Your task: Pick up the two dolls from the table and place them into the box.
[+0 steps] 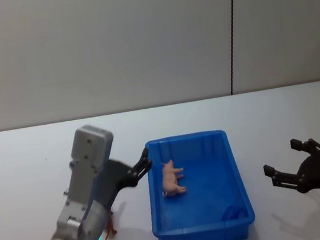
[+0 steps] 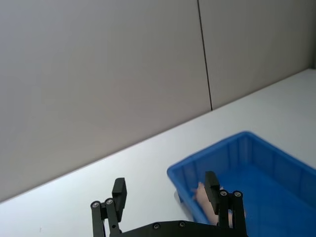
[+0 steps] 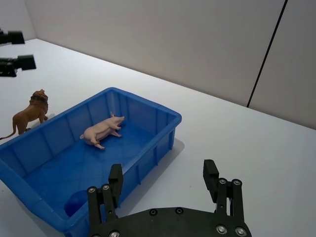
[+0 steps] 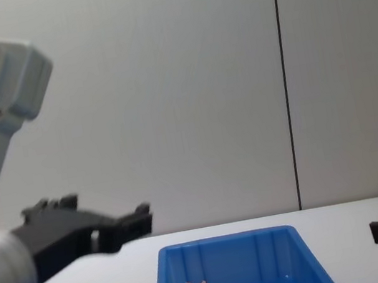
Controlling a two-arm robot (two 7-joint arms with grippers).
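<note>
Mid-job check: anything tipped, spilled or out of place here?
Only a small thing: the pink pig lies tipped on its side inside the blue box. The brown lion stands upright on the table just left of the box, not yet placed. Nothing looks spilled or damaged. The left gripper and right gripper are open and empty.

You had a plain grey-beige panelled wall [image 1: 96,45] behind the workspace, split by one dark vertical seam [image 1: 232,32] right of centre. The wall met the far edge of the white table [image 1: 27,150] in a straight horizontal line. Your lighting was soft and even, with only faint shadows on the tabletop.
</note>
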